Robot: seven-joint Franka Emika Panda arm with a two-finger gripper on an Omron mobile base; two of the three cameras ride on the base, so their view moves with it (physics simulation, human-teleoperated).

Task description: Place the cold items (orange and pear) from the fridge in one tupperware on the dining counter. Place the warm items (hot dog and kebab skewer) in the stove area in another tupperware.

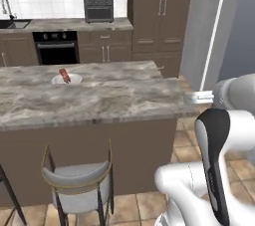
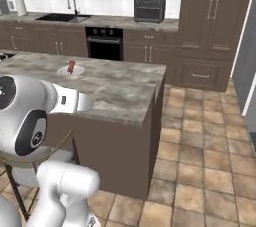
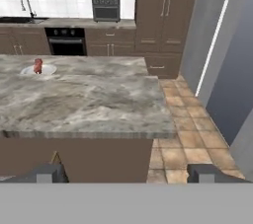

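Observation:
A reddish sausage-shaped item that looks like the hot dog (image 1: 64, 74) (image 2: 71, 65) (image 3: 38, 64) lies on a white plate (image 1: 73, 79) (image 2: 78, 71) (image 3: 48, 70) on the far left of the marble island counter (image 1: 114, 95) (image 3: 99, 99). The grey fridge (image 1: 214, 26) (image 3: 225, 50) stands at the right with its door closed, so the orange and pear are hidden. The kebab skewer and the tupperware are out of view. My gripper (image 3: 127, 174) (image 1: 198, 97) (image 2: 86, 103) hovers at the island's near right corner, open wide and holding nothing.
A grey stool (image 1: 79, 175) stands against the island's near side. Along the back wall are a built-in oven (image 1: 56, 48), a toaster oven (image 1: 98, 7) and a sink (image 1: 12, 23). Tall brown cabinets (image 1: 159, 16) stand beside the fridge. Tiled floor (image 2: 200, 141) stretches right of the island.

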